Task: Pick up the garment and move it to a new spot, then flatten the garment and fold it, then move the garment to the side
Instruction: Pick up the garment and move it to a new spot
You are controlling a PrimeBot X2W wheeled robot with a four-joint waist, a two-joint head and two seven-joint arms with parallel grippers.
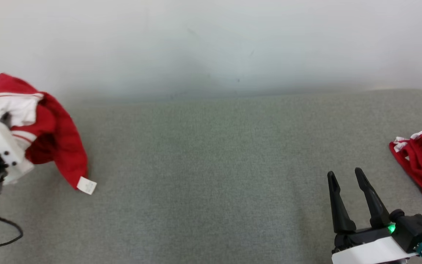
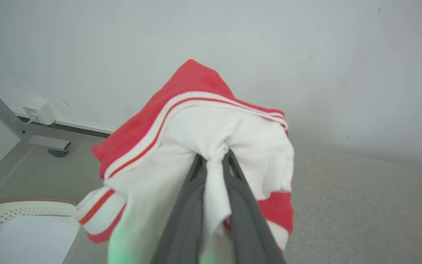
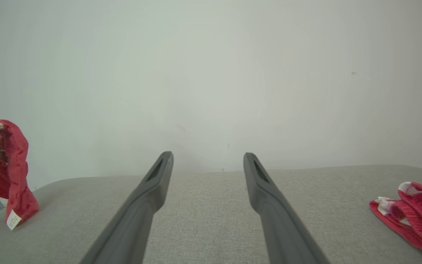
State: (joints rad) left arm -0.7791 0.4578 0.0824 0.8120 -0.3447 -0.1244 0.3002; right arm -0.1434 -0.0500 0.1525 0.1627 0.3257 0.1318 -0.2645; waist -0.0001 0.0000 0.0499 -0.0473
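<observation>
Left wrist view: left gripper (image 2: 214,157) pinching a white fold of the red-and-white garment (image 2: 192,88), judged soft, light and limp, hanging at the left end of the grey padded surface (image 1: 211,176); right gripper (image 1: 344,173) spread, empty, best placed to take a hem edge.

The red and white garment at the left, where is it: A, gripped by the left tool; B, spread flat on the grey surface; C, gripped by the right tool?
A: the left tool is shut on the garment, on its white fabric, in the left wrist view.
</observation>
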